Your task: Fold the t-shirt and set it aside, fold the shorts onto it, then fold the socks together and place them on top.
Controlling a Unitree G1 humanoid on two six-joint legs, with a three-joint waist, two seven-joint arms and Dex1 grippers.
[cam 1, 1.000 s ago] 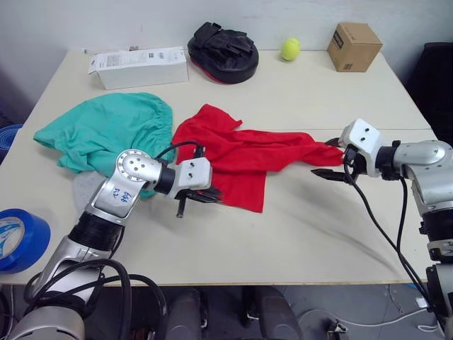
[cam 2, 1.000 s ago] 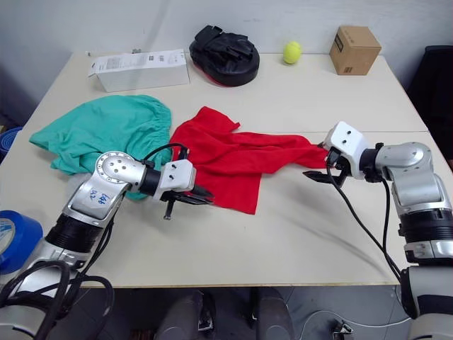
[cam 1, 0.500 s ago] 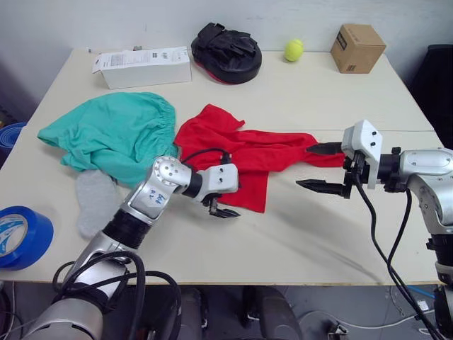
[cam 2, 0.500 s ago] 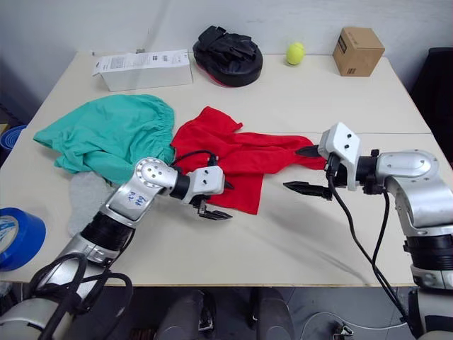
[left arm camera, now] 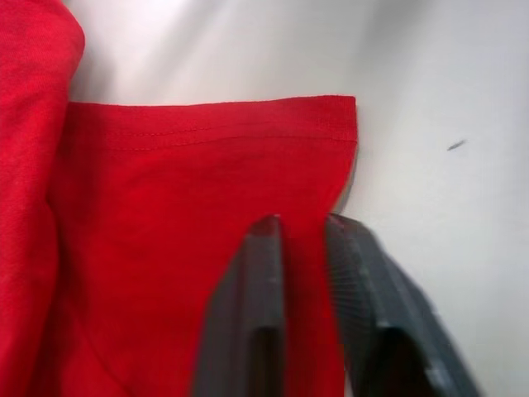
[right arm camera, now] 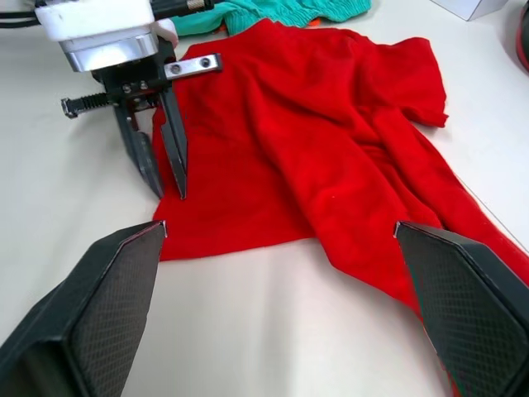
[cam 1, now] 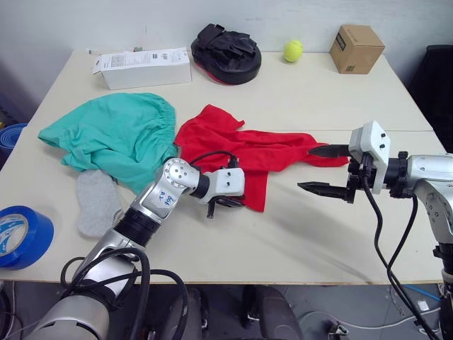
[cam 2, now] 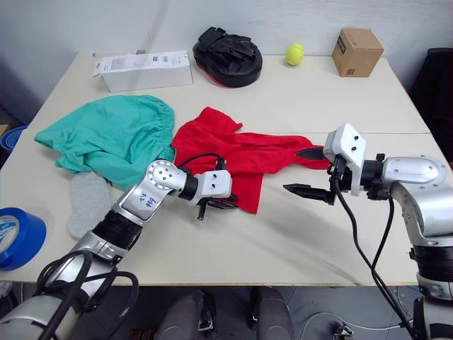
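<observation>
The red t-shirt [cam 1: 241,152] lies crumpled at the table's middle. My left gripper [cam 1: 228,204] sits at its near hem corner; in the left wrist view its fingers [left arm camera: 264,281] stand almost together, pinching the shirt's edge [left arm camera: 331,165]. The right wrist view shows the same gripper [right arm camera: 165,194] straddling that edge. My right gripper [cam 1: 311,168] hovers wide open at the shirt's right end, one finger over the red cloth, the other over bare table. To the left the teal shorts [cam 1: 113,134] lie bunched, touching the shirt. A grey sock [cam 1: 95,202] lies in front of them.
Along the far edge of the table [cam 1: 297,241] stand a white box [cam 1: 141,67], a black padded mitt [cam 1: 225,51], a tennis ball [cam 1: 292,49] and a cardboard box [cam 1: 355,47]. A blue tape roll [cam 1: 21,237] sits at the near left corner.
My left gripper has slid right along the shirt's near hem to its corner and closed there. My right gripper has stayed wide open and risen a little.
</observation>
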